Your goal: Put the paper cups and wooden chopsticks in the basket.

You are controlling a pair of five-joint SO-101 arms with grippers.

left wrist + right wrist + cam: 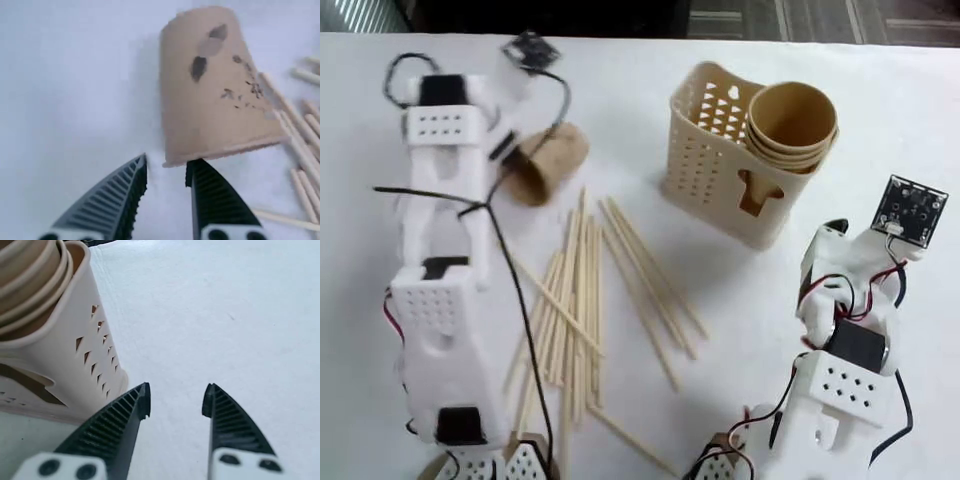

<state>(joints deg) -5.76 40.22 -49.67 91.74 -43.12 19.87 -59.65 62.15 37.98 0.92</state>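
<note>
Brown paper cup (215,85) lies on its side on the counter (65,75) just ahead of the left end effector (166,167), rim toward it, long axis running away; its jaws are parted, empty. The right end effector (175,400), likewise released, sits beside the basket (75,355), farther off.

It is looking like a robotics lab or workshop: a white left arm (438,300) and right arm (845,375), trailing bare wiring (517,290), are sitting on a white tabletop (880,90), tiled floor (770,18) lying beyond its far edge.
</note>
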